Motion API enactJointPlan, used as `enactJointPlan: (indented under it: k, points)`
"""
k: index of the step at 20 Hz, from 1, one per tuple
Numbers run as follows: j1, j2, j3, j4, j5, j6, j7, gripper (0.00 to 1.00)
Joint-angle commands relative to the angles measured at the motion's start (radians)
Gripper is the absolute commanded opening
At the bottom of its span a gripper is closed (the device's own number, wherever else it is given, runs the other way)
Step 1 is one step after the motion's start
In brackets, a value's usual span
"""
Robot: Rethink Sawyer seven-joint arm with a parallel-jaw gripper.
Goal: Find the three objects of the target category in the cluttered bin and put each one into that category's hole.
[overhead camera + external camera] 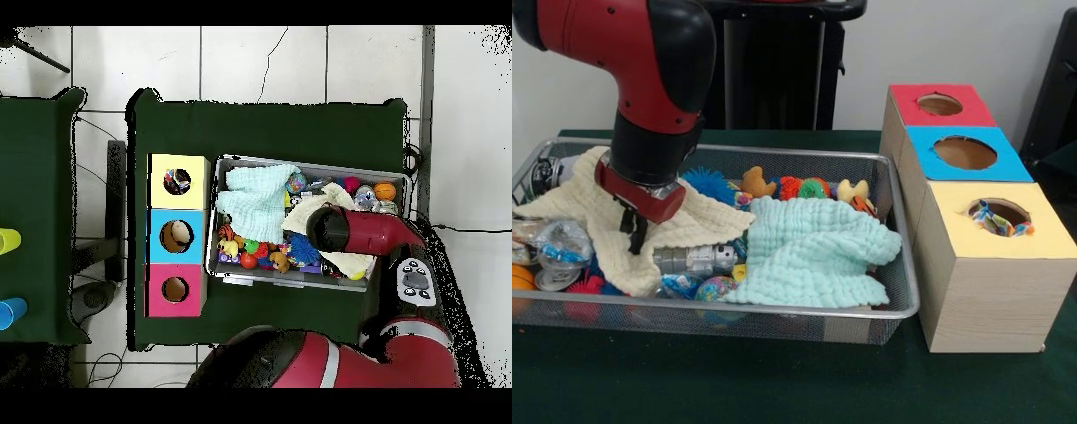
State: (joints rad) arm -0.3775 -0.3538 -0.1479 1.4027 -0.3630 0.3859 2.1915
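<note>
Filling the left half of the front view, wire bin [900, 300] crammed with toys, mint cloth [812, 252] centre, cream cloth [600, 216] left, gripper [633, 231] low over cream cloth, fingers closed, yellow-topped box hole [999, 215] at right holding patterned object [993, 220].

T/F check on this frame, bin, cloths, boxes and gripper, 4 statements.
1. The gripper is over the cream cloth. True.
2. The mint cloth lies in the wire bin. True.
3. The yellow box hole is empty. False: something patterned shows in its hole.
4. The red box is the one nearest the camera in the front view. False: it is the farthest; the blue box sits in the middle.
</note>
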Motion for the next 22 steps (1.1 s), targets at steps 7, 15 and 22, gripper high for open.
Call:
enactJointPlan:
  k: [7,15,22]
  points:
    - [0.093,-0.121,0.071,0.093,0.037,0.184,0.003,0.0]
    - [0.126,-0.268,0.132,0.037,0.087,0.348,-0.061,0.0]
    - [0.137,-0.287,0.18,0.001,0.127,0.48,-0.072,0.0]
